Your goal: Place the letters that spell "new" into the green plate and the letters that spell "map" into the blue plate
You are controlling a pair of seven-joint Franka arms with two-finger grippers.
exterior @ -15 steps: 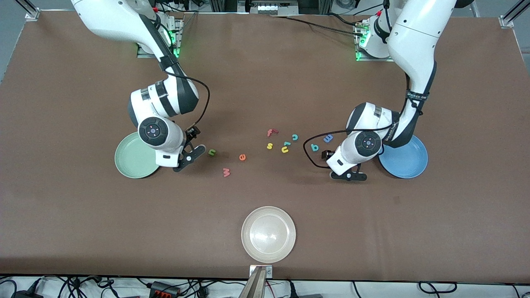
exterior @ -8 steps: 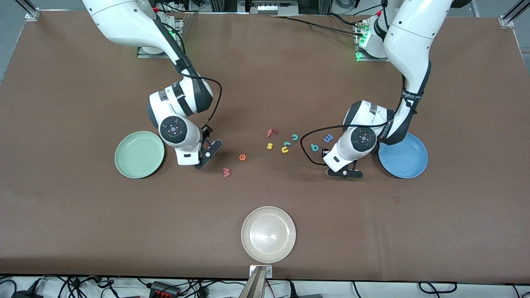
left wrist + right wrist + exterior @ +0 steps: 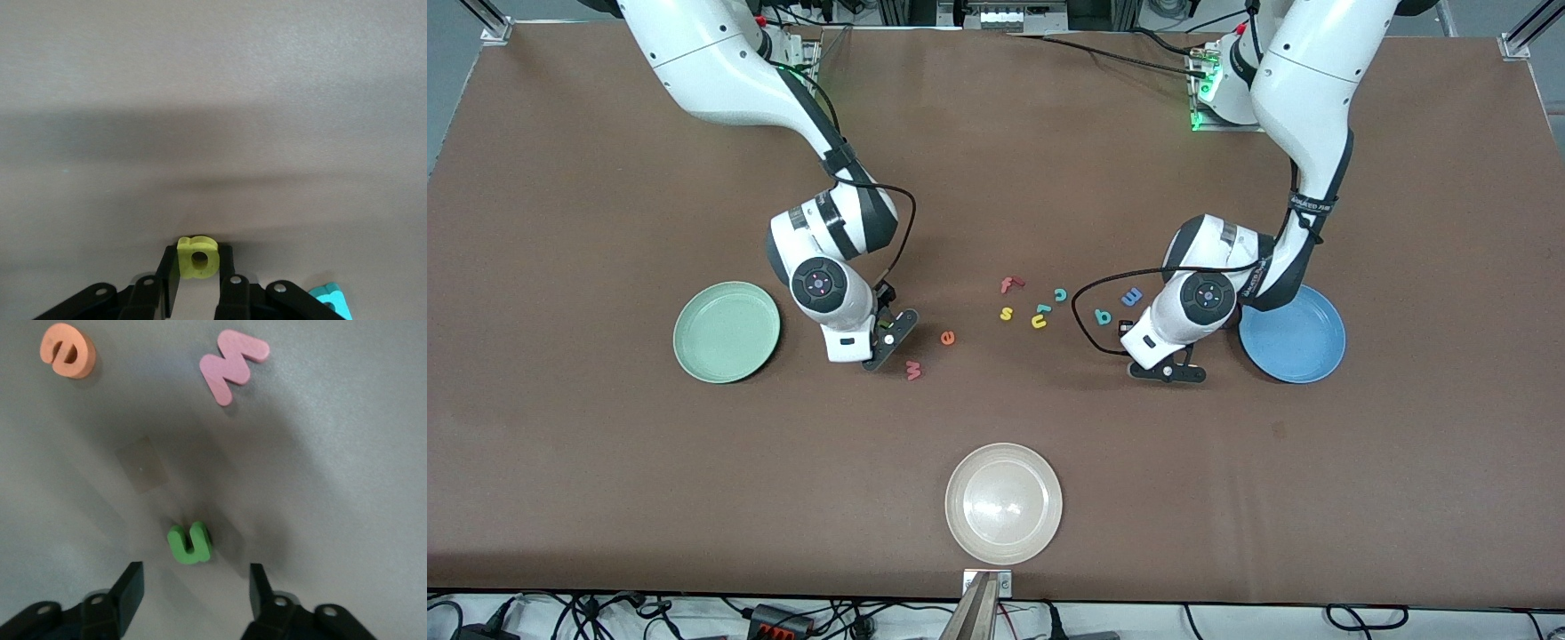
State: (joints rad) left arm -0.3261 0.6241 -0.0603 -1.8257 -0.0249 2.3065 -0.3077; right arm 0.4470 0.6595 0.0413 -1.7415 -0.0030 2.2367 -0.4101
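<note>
Left pincer (image 3: 199,283) pinches the yellow "a" (image 3: 198,259); right pincer (image 3: 195,587) (jaws apart) straddles the green "n" (image 3: 190,543) on the desk (image 3: 605,444).

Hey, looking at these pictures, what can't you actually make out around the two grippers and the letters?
- Front view: the yellow "a" is hidden under the left gripper; only the left wrist view shows it pinched.
- Front view: the green "n" is mostly covered by the right gripper; the right wrist view shows it between open fingers.
- Left wrist view: a teal letter is cut off by the picture's edge, unreadable.
- Whether the "a" is lifted: cannot tell.
</note>
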